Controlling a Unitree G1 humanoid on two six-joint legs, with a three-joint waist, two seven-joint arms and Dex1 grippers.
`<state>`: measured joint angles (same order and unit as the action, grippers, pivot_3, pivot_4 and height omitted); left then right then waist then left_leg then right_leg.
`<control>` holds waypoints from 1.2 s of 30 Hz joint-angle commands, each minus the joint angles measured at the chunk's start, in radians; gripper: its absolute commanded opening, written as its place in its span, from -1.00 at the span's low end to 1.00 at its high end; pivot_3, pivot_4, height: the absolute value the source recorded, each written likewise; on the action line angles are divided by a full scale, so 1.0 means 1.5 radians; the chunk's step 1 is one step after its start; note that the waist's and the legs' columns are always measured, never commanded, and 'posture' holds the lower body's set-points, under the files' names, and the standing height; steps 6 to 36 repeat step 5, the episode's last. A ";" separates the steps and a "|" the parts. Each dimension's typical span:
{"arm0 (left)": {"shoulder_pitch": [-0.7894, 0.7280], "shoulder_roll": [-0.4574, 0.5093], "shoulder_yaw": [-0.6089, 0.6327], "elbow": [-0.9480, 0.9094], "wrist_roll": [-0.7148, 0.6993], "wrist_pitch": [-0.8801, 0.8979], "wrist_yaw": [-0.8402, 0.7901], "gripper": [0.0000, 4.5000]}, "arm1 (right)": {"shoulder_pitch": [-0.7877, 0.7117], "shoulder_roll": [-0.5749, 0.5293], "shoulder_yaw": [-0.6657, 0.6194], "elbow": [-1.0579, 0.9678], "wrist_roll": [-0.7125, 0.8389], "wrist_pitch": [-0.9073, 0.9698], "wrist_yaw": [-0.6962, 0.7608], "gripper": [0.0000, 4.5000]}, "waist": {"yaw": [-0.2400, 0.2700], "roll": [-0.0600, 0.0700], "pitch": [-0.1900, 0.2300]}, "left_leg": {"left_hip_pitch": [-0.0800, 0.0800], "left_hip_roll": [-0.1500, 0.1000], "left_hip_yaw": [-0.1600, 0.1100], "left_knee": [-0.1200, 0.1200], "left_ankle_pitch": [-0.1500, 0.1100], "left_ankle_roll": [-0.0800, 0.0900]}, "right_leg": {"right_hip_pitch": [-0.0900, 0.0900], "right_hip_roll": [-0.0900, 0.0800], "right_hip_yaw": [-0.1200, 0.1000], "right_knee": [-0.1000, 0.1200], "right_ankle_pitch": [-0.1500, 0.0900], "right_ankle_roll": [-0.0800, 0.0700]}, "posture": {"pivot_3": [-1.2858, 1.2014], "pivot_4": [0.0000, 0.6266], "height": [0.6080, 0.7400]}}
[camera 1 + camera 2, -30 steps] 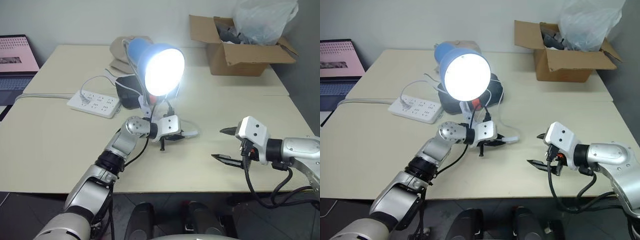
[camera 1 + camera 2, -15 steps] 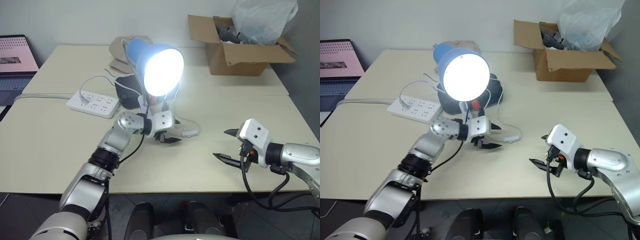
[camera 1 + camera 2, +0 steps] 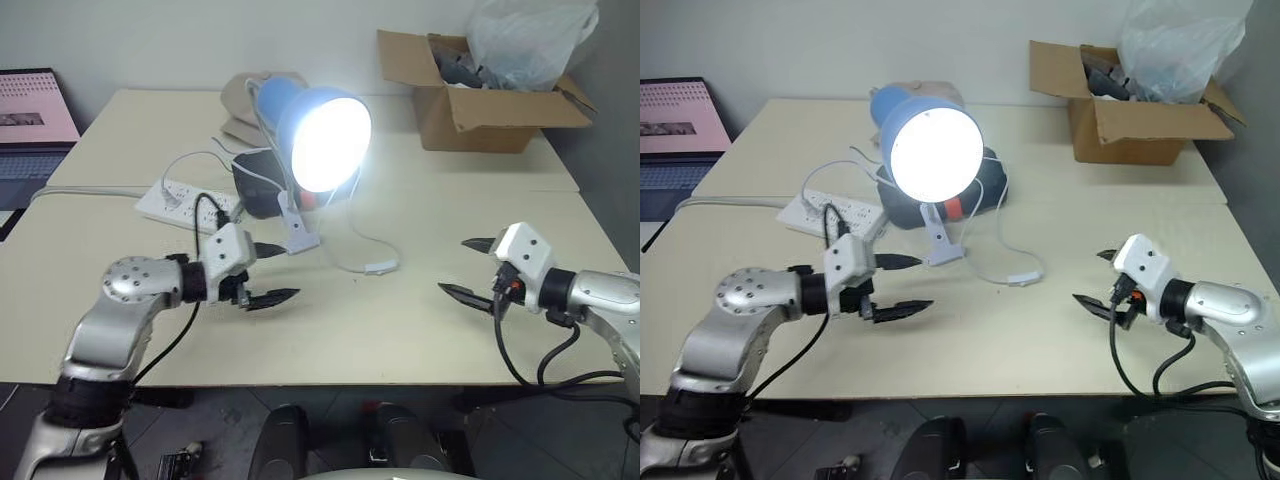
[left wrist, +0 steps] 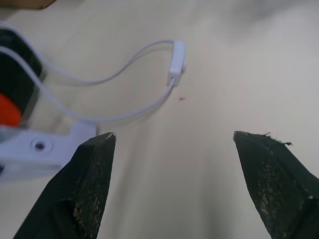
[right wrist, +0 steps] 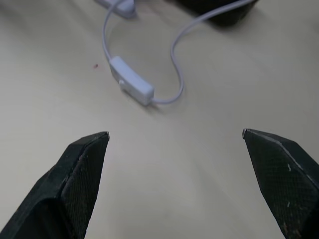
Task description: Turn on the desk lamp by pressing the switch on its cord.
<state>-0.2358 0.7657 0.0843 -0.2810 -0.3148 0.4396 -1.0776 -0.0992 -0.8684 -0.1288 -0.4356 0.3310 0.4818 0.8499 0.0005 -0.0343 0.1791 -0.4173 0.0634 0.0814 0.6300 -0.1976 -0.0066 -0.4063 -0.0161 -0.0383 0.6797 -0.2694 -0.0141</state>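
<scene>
Near the middle of the beige table point(image 3: 120, 330), the small white oblong switch point(image 3: 380, 267) lies light and loose on its limp thin cord point(image 3: 345, 240), the blue-shaded lamp point(image 3: 315, 135) lit; I'd press downward. My left pincer point(image 3: 268, 272) and right pincer point(image 3: 472, 268) gape empty.

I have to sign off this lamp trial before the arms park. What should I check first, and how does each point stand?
1. Desk lamp lit: ok.
2. Switch lying free on the table, nothing touching it: ok.
3. Left gripper open, holding nothing: ok.
4. Right gripper open, holding nothing: ok.
5. Cord not caught on either gripper: ok.
6. Clip base seated firmly: cannot tell.
</scene>
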 commanded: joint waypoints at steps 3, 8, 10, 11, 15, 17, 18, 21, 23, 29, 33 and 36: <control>0.084 0.016 0.110 -0.105 -0.066 0.055 0.046 0.74 | 0.010 -0.009 -0.041 0.030 0.034 -0.067 0.070 1.00 | -0.001 0.000 0.000 | 0.001 0.000 0.000 0.000 0.000 0.000 | 0.000 0.000 0.000 0.000 0.000 0.000 | 0.03 -0.52 1.00; 0.093 0.003 0.123 -0.119 -0.092 0.065 0.059 0.74 | -0.002 -0.005 -0.034 0.040 0.033 -0.074 0.076 1.00 | -0.001 0.000 0.000 | 0.001 0.000 0.001 0.000 0.000 0.000 | 0.000 -0.001 0.001 0.000 0.000 0.000 | 0.03 -0.52 1.00; 0.093 0.003 0.123 -0.119 -0.092 0.065 0.059 0.74 | -0.002 -0.005 -0.034 0.040 0.033 -0.074 0.076 1.00 | -0.001 0.000 0.000 | 0.001 0.000 0.001 0.000 0.000 0.000 | 0.000 -0.001 0.001 0.000 0.000 0.000 | 0.03 -0.52 1.00; 0.093 0.003 0.123 -0.119 -0.092 0.065 0.059 0.74 | -0.002 -0.005 -0.034 0.040 0.033 -0.074 0.076 1.00 | -0.001 0.000 0.000 | 0.001 0.000 0.001 0.000 0.000 0.000 | 0.000 -0.001 0.001 0.000 0.000 0.000 | 0.03 -0.52 1.00; 0.093 0.003 0.123 -0.119 -0.092 0.065 0.059 0.74 | -0.002 -0.005 -0.034 0.040 0.033 -0.074 0.076 1.00 | -0.001 0.000 0.000 | 0.001 0.000 0.001 0.000 0.000 0.000 | 0.000 -0.001 0.001 0.000 0.000 0.000 | 0.03 -0.52 1.00; 0.093 0.003 0.123 -0.119 -0.092 0.065 0.059 0.74 | -0.002 -0.005 -0.034 0.040 0.033 -0.074 0.076 1.00 | -0.001 0.000 0.000 | 0.001 0.000 0.001 0.000 0.000 0.000 | 0.000 -0.001 0.001 0.000 0.000 0.000 | 0.03 -0.52 1.00; 0.093 0.003 0.123 -0.119 -0.092 0.065 0.059 0.74 | -0.002 -0.005 -0.034 0.040 0.033 -0.074 0.076 1.00 | -0.001 0.000 0.000 | 0.001 0.000 0.001 0.000 0.000 0.000 | 0.000 -0.001 0.001 0.000 0.000 0.000 | 0.03 -0.52 1.00; 0.093 0.003 0.123 -0.119 -0.092 0.065 0.059 0.74 | -0.002 -0.005 -0.034 0.040 0.033 -0.074 0.076 1.00 | -0.001 0.000 0.000 | 0.001 0.000 0.001 0.000 0.000 0.000 | 0.000 -0.001 0.001 0.000 0.000 0.000 | 0.03 -0.52 1.00; 0.093 0.003 0.123 -0.119 -0.092 0.065 0.059 0.74 | -0.002 -0.005 -0.034 0.040 0.033 -0.074 0.076 1.00 | -0.001 0.000 0.000 | 0.001 0.000 0.001 0.000 0.000 0.000 | 0.000 -0.001 0.001 0.000 0.000 0.000 | 0.03 -0.52 1.00; 0.093 0.003 0.123 -0.119 -0.092 0.065 0.059 0.74 | -0.002 -0.005 -0.034 0.040 0.033 -0.074 0.076 1.00 | -0.001 0.000 0.000 | 0.001 0.000 0.001 0.000 0.000 0.000 | 0.000 -0.001 0.001 0.000 0.000 0.000 | 0.03 -0.52 1.00; 0.093 0.003 0.123 -0.119 -0.092 0.065 0.059 0.74 | -0.002 -0.005 -0.034 0.040 0.033 -0.074 0.076 1.00 | -0.001 0.000 0.000 | 0.001 0.000 0.001 0.000 0.000 0.000 | 0.000 -0.001 0.001 0.000 0.000 0.000 | 0.03 -0.52 1.00; 0.093 0.003 0.123 -0.119 -0.092 0.065 0.059 0.74 | -0.002 -0.005 -0.034 0.040 0.033 -0.074 0.076 1.00 | -0.001 0.000 0.000 | 0.001 0.000 0.001 0.000 0.000 0.000 | 0.000 -0.001 0.001 0.000 0.000 0.000 | 0.03 -0.52 1.00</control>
